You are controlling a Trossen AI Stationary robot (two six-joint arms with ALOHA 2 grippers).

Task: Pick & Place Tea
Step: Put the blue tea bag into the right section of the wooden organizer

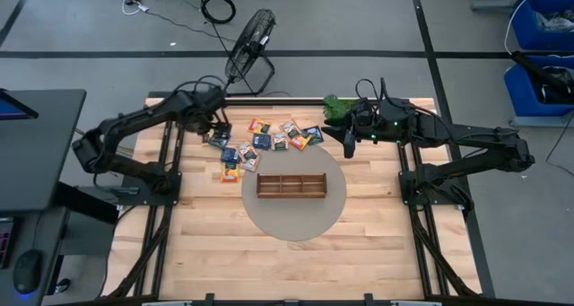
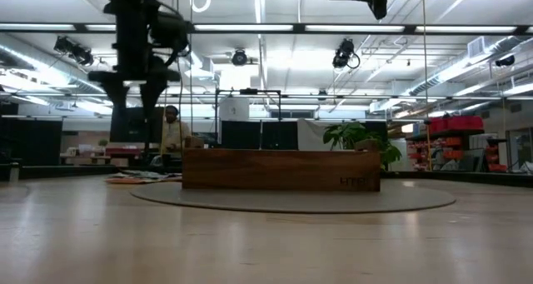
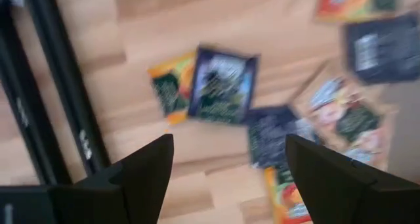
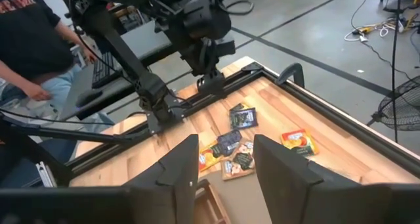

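You had the wooden tray (image 1: pixel 291 185) sitting in the middle of the round grey mat (image 1: pixel 309 223), and everything else is placed from it here. The tea packets (image 1: pixel 260 142) lay scattered flat on the table (image 1: pixel 377 252) just beyond the tray's far long side and off toward its left end, some on the bare wood and some on the mat's edge, several overlapping. None could be seen inside the tray's compartments.

Your left gripper (image 1: pixel 218 126) hung over the leftmost packets, beyond the tray's left end. Its fingers (image 3: pixel 141 168) stood wide apart with nothing between them, and below them a blue packet (image 3: pixel 223 85) lay partly over an orange one (image 3: pixel 169 89).

Your right gripper (image 4: pixel 223 165) was beyond the tray's right end, raised above the table and aimed back across the packets toward the left arm. Its fingers (image 4: pixel 172 168) were parted too, and held nothing.

A green plant (image 1: pixel 334 106) sat at the table's far edge, behind the right gripper. On the floor past the table stood a fan (image 1: pixel 249 41). A person (image 4: pixel 29 37) was off to the left of the table, by the separate desk with the keyboard.
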